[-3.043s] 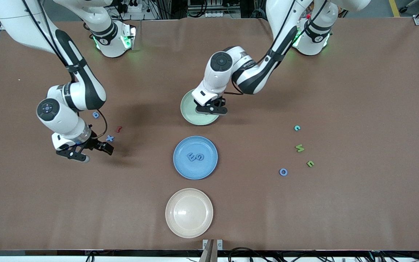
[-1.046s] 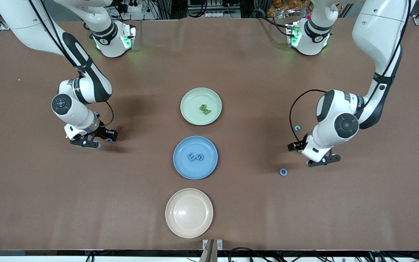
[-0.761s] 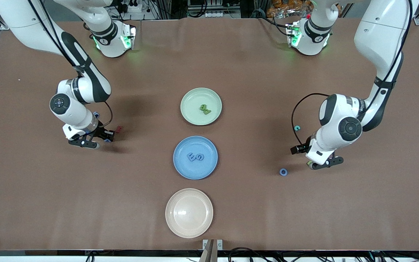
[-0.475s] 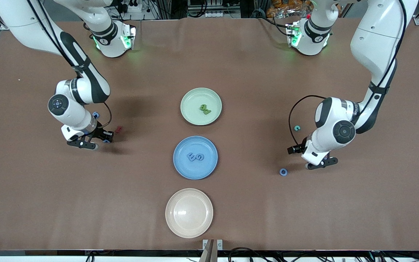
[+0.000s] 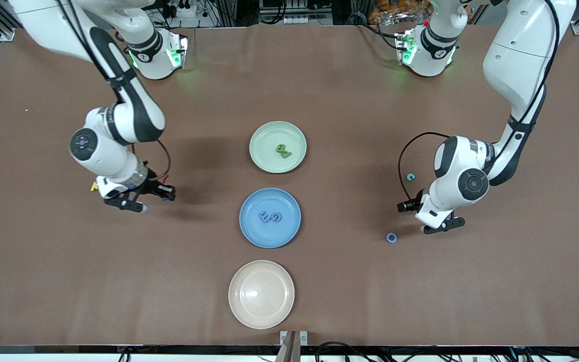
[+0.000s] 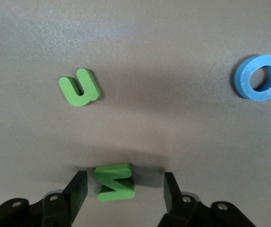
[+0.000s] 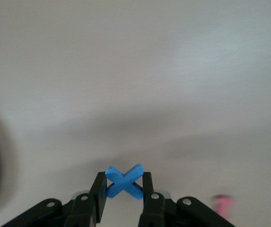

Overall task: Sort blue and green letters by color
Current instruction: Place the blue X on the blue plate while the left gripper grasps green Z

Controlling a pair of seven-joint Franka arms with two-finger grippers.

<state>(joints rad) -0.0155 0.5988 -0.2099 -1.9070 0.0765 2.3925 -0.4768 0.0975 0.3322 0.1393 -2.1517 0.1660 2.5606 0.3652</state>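
My right gripper (image 5: 158, 199) is shut on a blue X (image 7: 124, 182), held a little above the table between the red letter and the blue plate (image 5: 254, 201). That plate has two blue letters (image 5: 270, 216) on it. My left gripper (image 5: 422, 216) is down at the table, open, its fingers (image 6: 79, 189) on either side of a green Z (image 6: 115, 182) without touching it. A green u (image 6: 80, 88) and a blue O (image 5: 391, 238) lie close by. The green plate (image 5: 269, 136) has two green letters (image 5: 283, 150) on it.
A beige plate (image 5: 261, 294) sits nearest the front camera, in line with the other two plates. A teal c (image 5: 410, 176) lies beside the left arm's wrist. A small red letter (image 5: 165, 177) and a yellow letter (image 5: 94, 186) lie by the right gripper.
The right gripper shut on the blue X, lifted it and moved it toward the blue plate. The left gripper settled over the green Z and its fingers widened.
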